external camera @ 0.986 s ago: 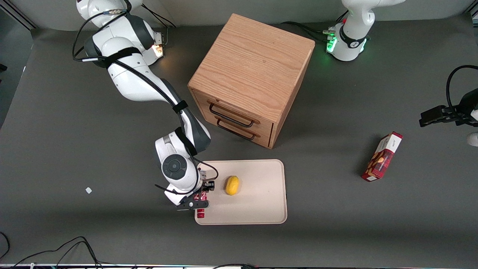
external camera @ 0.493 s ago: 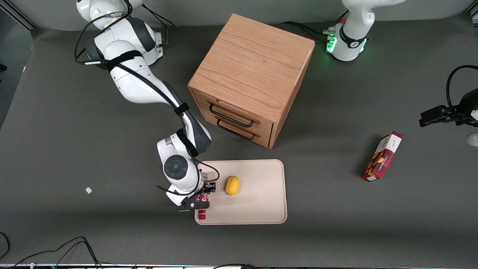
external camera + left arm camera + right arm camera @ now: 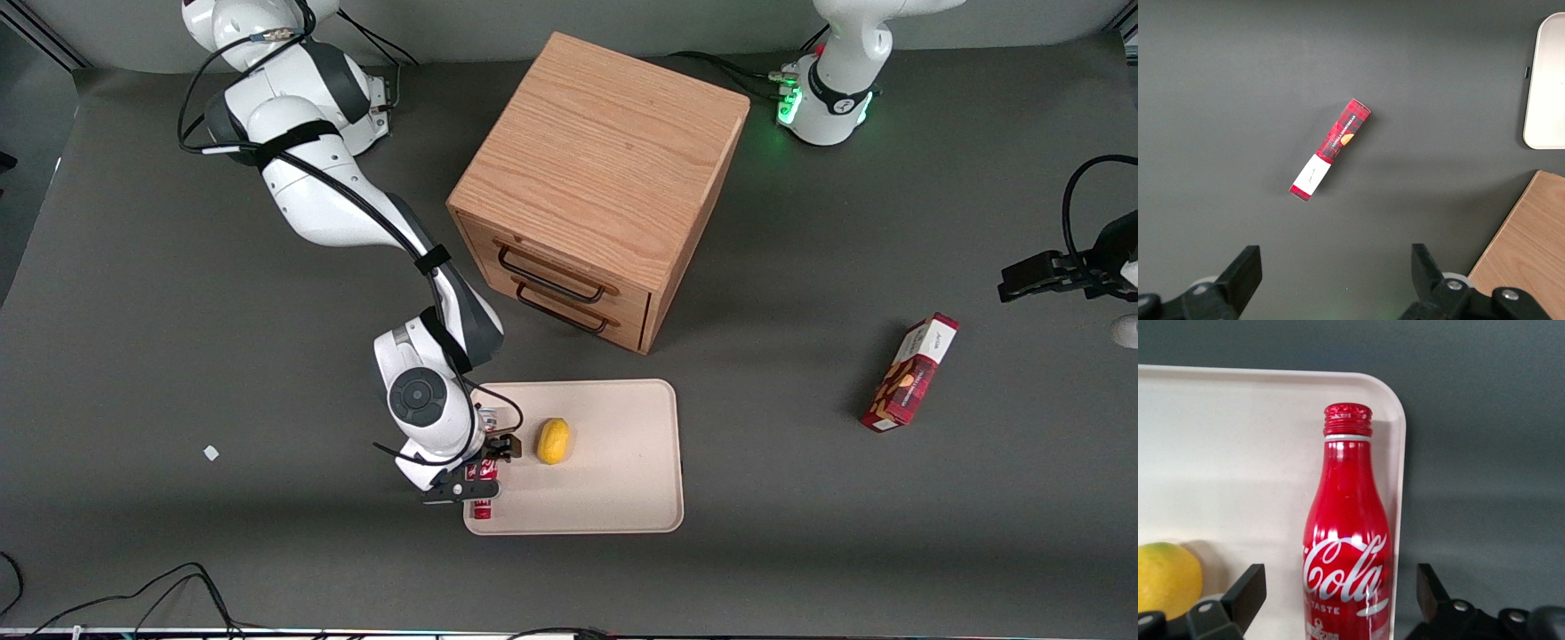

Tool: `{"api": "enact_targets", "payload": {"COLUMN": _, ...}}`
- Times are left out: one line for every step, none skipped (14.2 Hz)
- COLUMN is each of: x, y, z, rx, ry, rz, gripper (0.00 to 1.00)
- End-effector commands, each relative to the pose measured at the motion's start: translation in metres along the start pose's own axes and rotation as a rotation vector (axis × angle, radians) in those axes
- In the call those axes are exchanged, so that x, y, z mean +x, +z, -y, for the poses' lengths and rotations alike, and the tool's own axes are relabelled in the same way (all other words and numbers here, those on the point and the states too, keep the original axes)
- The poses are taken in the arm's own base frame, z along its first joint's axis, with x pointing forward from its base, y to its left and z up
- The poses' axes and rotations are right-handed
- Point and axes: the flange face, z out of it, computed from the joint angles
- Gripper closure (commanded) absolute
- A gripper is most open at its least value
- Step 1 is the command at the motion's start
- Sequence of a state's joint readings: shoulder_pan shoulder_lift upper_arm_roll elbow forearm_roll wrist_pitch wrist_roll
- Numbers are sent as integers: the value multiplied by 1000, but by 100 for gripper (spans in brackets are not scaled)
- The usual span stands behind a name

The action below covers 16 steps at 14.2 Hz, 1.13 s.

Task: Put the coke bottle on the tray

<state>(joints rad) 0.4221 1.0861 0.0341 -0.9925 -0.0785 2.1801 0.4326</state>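
Note:
The coke bottle [image 3: 481,505] is red with white script and lies flat on the tray [image 3: 613,480], along its rim at the corner nearest the front camera at the working arm's end. Its cap points toward the front camera. In the right wrist view the bottle [image 3: 1348,540] lies between my gripper's [image 3: 1338,590] two black fingers [image 3: 1248,590], with a gap on each side. My gripper [image 3: 480,469] is open, just above the bottle's body. The tray's rim [image 3: 1398,453] runs right beside the bottle.
A yellow lemon [image 3: 552,441] lies on the tray beside the gripper and shows in the right wrist view [image 3: 1165,577]. A wooden drawer cabinet [image 3: 596,178] stands farther from the front camera than the tray. A red snack box [image 3: 909,372] lies toward the parked arm's end.
The wrist has shifted slightly toward the front camera. The bottle stays at the tray's corner.

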Motion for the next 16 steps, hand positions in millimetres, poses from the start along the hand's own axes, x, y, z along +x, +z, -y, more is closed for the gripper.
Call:
{"api": "enact_targets", "payload": {"x": 4, "y": -3, "z": 3, "rx": -4, "ry": 15, "rz": -23, "gripper": 0}}
{"api": "enact_targets", "payload": {"x": 4, "y": -3, "z": 3, "rx": -4, "ry": 15, "rz": -23, "gripper": 0}}
{"api": "enact_targets", "payload": {"x": 4, "y": -3, "z": 3, "rx": -5, "ry": 15, "rz": -22, "gripper": 0}}
{"api": "enact_targets", "payload": {"x": 4, "y": -5, "z": 3, "rx": -3, "ry": 16, "rz": -23, "gripper": 0}}
{"api": "enact_targets", "payload": {"x": 5, "y": -7, "z": 3, "rx": -2, "ry": 16, "rz": -24, "gripper": 0}}
{"api": "enact_targets", "payload": {"x": 5, "y": -7, "z": 3, "rx": -4, "ry": 16, "rz": -23, "gripper": 0}}
{"api": "enact_targets", "payload": {"x": 5, "y": -9, "z": 3, "rx": -4, "ry": 15, "rz": -20, "gripper": 0}}
{"api": "enact_targets", "payload": {"x": 8, "y": -23, "z": 4, "rx": 1, "ry": 17, "rz": -31, "gripper": 0}}
{"api": "enact_targets", "payload": {"x": 5, "y": -33, "z": 2, "rx": -9, "ry": 18, "rz": -9, "gripper": 0}}
{"api": "enact_targets", "payload": {"x": 2, "y": -47, "z": -1, "rx": -19, "ry": 23, "rz": 22, "gripper": 0}}
{"api": "enact_targets", "payload": {"x": 1, "y": -64, "z": -5, "rx": -26, "ry": 30, "rz": 36, "gripper": 0}}
{"api": "enact_targets", "payload": {"x": -4, "y": -81, "z": -10, "rx": -38, "ry": 48, "rz": 60, "gripper": 0}}
{"api": "enact_targets", "payload": {"x": -11, "y": -99, "z": -12, "rx": -46, "ry": 55, "rz": 79, "gripper": 0}}
{"api": "enact_targets", "payload": {"x": -18, "y": -114, "z": -20, "rx": -49, "ry": 60, "rz": 88, "gripper": 0}}
{"api": "enact_targets", "payload": {"x": -28, "y": -127, "z": -30, "rx": -57, "ry": 67, "rz": 99, "gripper": 0}}
{"api": "enact_targets", "payload": {"x": -39, "y": -146, "z": -37, "rx": -61, "ry": 67, "rz": 104, "gripper": 0}}
